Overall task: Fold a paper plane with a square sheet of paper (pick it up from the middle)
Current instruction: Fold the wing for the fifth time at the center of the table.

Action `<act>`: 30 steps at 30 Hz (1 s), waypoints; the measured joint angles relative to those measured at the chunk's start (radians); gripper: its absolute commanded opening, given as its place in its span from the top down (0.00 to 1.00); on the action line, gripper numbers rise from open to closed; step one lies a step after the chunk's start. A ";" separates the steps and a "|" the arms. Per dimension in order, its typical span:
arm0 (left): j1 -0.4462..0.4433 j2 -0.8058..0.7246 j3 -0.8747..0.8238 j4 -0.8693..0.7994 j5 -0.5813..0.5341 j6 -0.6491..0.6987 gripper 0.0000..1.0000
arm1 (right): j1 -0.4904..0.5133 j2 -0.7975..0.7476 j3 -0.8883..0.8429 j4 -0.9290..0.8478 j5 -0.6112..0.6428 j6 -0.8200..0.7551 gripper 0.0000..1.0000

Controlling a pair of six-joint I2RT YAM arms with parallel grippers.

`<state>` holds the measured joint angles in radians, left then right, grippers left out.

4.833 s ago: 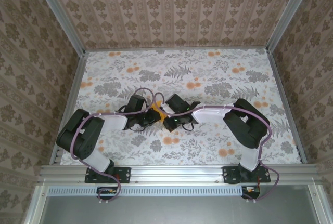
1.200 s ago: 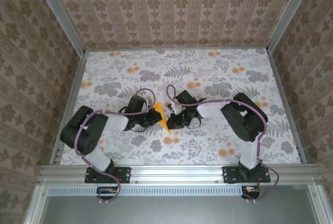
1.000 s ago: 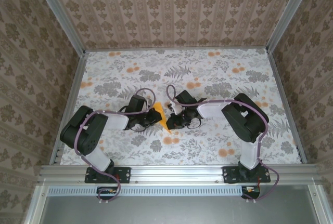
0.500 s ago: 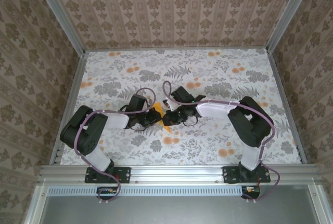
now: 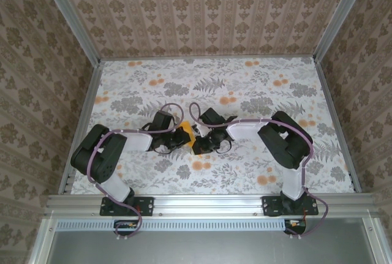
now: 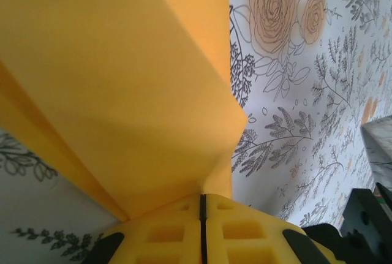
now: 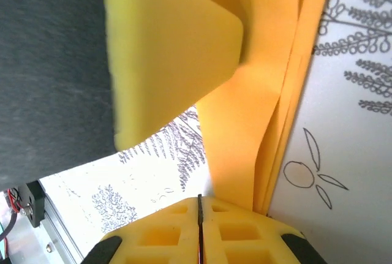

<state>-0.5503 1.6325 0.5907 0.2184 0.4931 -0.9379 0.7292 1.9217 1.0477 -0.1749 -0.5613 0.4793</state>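
Two grippers, one sheet, and they meet nose to nose at mid-table. The left gripper reaches in from the left and the right gripper from the right, with the square sheet of paper showing as a small orange patch pinched between them. Neither arm is nearer; both have it. In the left wrist view the yellow fingers are pressed together, and the paper rises from their seam in stacked layers, its creases running straight away from the fingertips. The right wrist view adds something the overhead cannot: its own fingers are clamped on a narrow layered band, and the left gripper's pad sits just beside it against the same paper (so the two grips are almost touching). My read is that the coming move turns on that short stretch between the clamps, with the crease running roughly along the line joining them. From above, I cannot tell whether the sheet is lifted off the cloth.
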 measured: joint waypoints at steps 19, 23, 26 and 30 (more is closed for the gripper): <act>-0.006 -0.001 0.001 -0.008 0.005 0.000 0.93 | -0.040 -0.087 -0.050 0.055 -0.052 0.019 0.91; -0.006 -0.001 0.001 -0.008 0.005 0.000 0.93 | -0.040 -0.032 0.021 0.059 -0.053 0.023 0.91; -0.006 -0.001 0.001 -0.008 0.005 0.000 0.93 | -0.040 0.003 0.035 0.051 -0.053 0.023 0.91; -0.006 -0.001 0.005 -0.014 0.004 0.000 0.93 | -0.039 0.040 0.037 0.032 -0.053 0.022 0.91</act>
<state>-0.5560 1.6318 0.5957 0.2039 0.4973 -0.9379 0.6899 1.9617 1.0847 -0.1425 -0.6144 0.5014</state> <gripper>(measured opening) 0.075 0.091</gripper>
